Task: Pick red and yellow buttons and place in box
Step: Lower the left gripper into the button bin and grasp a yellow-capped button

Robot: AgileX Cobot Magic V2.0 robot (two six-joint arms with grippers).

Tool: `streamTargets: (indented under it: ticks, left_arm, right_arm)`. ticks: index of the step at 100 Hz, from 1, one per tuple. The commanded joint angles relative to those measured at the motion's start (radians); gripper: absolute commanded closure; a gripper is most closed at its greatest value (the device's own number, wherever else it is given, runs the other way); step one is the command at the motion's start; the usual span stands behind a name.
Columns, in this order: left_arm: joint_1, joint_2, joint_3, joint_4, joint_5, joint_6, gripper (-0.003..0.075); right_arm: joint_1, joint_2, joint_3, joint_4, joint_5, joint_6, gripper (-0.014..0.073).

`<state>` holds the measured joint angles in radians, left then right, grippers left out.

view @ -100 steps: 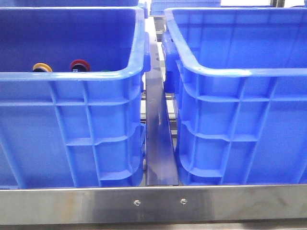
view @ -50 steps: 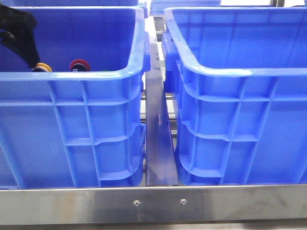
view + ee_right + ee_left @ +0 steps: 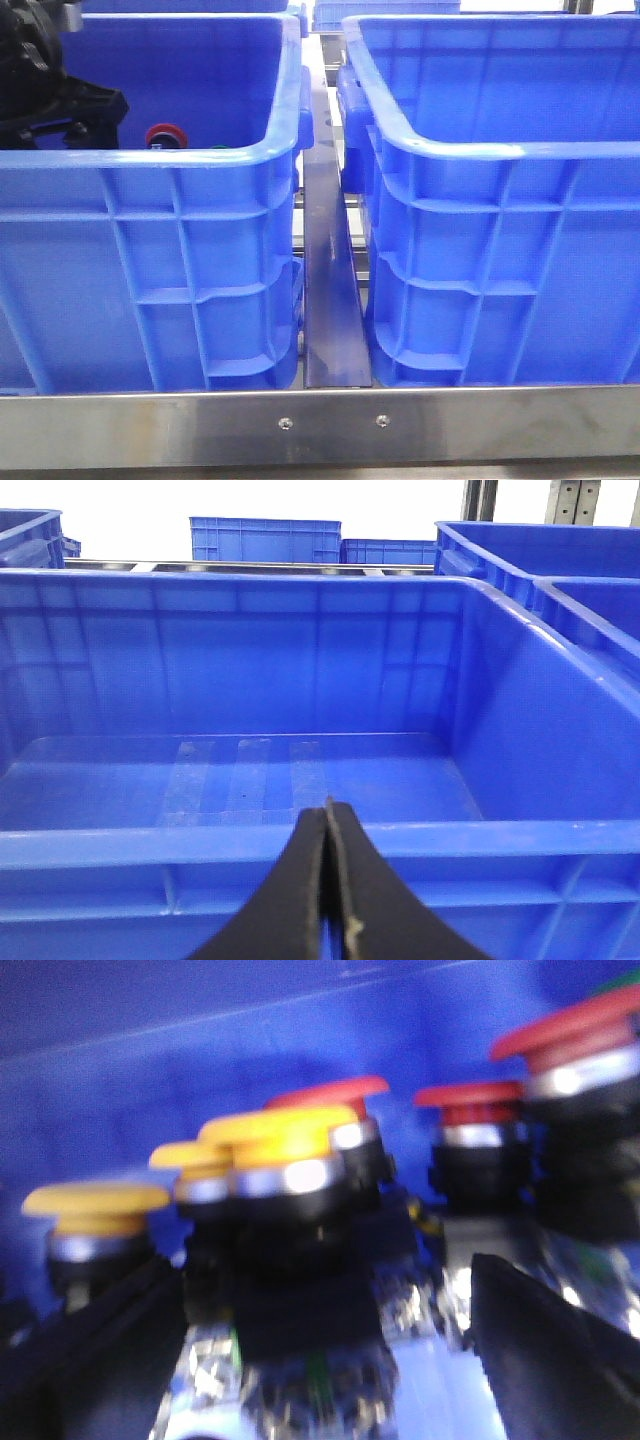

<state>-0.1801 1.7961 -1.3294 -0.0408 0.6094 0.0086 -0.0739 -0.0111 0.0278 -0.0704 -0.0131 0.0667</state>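
My left arm [image 3: 50, 90] reaches down into the left blue crate [image 3: 150, 160]. Beside it a red button [image 3: 166, 135] shows just over the rim; the arm hides the yellow one in the front view. The blurred left wrist view shows several mushroom-cap buttons standing close together, yellow [image 3: 280, 1145] and red [image 3: 470, 1095]. My left gripper [image 3: 320, 1360] is open, its dark fingers [image 3: 560, 1350] either side of the nearest yellow button's black body. The right crate, the box [image 3: 500, 150], is empty. My right gripper [image 3: 328, 880] is shut, empty, just outside its near rim [image 3: 150, 845].
A steel rail [image 3: 330, 300] runs between the two crates and a steel bar [image 3: 320, 425] crosses the front. More blue crates [image 3: 265, 538] stand behind. A sliver of a green piece [image 3: 220, 147] peeks over the left crate's rim.
My left arm has come down from the upper left into the left crate and now covers the yellow button that showed before. The red button and both crates have not moved.
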Motion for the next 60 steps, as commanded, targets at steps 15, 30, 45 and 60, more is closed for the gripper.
streamTargets:
  ticks: [15, 30, 45, 60]
  left_arm:
    - [-0.002, -0.03, -0.033, -0.009, -0.058, -0.009, 0.0209]
    - [-0.002, -0.03, -0.033, -0.007, -0.061, -0.009, 0.0418]
    - [-0.002, -0.031, -0.033, -0.005, -0.063, -0.009, 0.0587]
    - [-0.002, -0.079, -0.033, -0.005, -0.059, -0.009, 0.0594]
  right_arm:
    - [-0.003, -0.023, -0.02, -0.01, -0.081, -0.001, 0.0652]
    - [-0.003, -0.023, -0.02, -0.01, -0.081, -0.001, 0.0652]
    - [-0.003, -0.023, -0.02, -0.01, -0.081, -0.001, 0.0652]
    - [-0.003, -0.023, -0.02, -0.01, -0.081, -0.001, 0.0652]
